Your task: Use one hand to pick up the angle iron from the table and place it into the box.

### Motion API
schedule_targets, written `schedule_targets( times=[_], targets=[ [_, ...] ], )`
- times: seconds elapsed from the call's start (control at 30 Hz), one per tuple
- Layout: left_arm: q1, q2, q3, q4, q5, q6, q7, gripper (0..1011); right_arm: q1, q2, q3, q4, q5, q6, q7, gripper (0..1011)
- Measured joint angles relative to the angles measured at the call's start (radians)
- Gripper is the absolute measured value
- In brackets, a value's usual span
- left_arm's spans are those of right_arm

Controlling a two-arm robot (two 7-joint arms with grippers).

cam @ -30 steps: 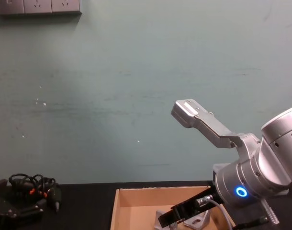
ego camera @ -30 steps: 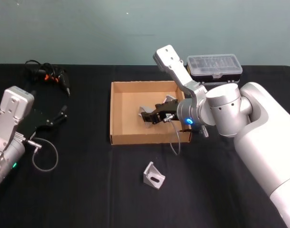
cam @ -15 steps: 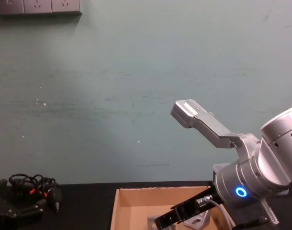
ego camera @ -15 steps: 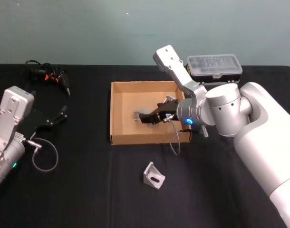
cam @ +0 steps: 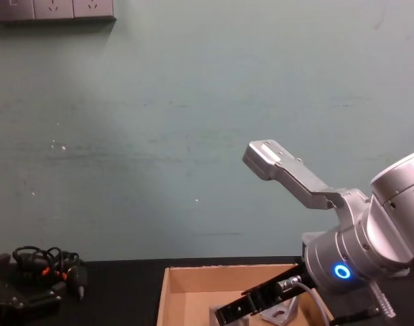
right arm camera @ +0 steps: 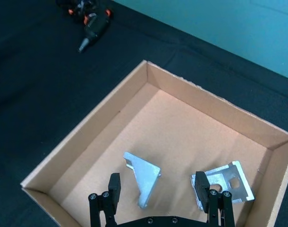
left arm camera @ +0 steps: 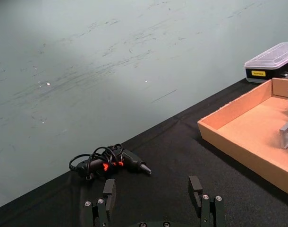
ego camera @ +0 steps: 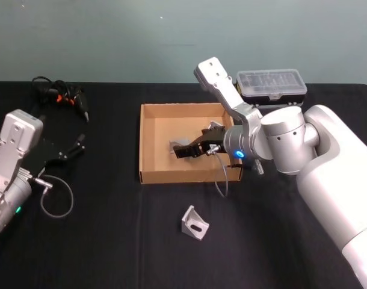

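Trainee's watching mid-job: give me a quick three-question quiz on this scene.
1. How many angle irons lie inside the box?
2. True or false: the right gripper is shut on an angle iron.
3. The third angle iron lies on the table: A) in front of the box, B) behind it, C) left of it?
Key: 1) two; 2) false: open above the box, left gripper parked at left; 3) A.
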Motion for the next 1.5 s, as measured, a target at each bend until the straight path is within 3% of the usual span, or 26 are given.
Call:
schedule_targets(
  times=[0.27,0.43,0.5,0.77,1.0,1.2,1.33,1.5],
  targets=[
    [0.000,0.000,0.000,0.000,0.000,0.000,0.000,1011,-0.041,0.021,0.020,-0.079,0.012,-0.012,0.012,1004],
    [0.000,0.000,0.000,0.000,0.000,0.000,0.000,1011,-0.103,0.066,0.034,-0.205,0.028,-0.001,0.026,1004],
    [0.000,0.000,0.000,0.000,0.000,0.000,0.000,1011,-0.110,0.072,0.035,-0.219,0.030,0.001,0.028,1004],
    [0.000,0.000,0.000,0.000,0.000,0.000,0.000,1011,-0.247,0.191,0.041,-0.470,0.053,0.006,0.065,1004],
    [0.000,0.000,0.000,0.000,0.000,0.000,0.000,1011,-0.343,0.295,0.044,-0.611,0.085,0.003,0.116,1004],
    [0.000,0.000,0.000,0.000,0.000,0.000,0.000,1011,-0.397,0.358,0.037,-0.671,0.105,-0.012,0.145,1004],
    [0.000,0.000,0.000,0.000,0.000,0.000,0.000,1011,-0.422,0.401,0.012,-0.693,0.101,-0.042,0.158,1004],
    [0.000,0.000,0.000,0.000,0.000,0.000,0.000,1011,-0.429,0.422,-0.006,-0.698,0.104,-0.057,0.169,1004]
  ],
)
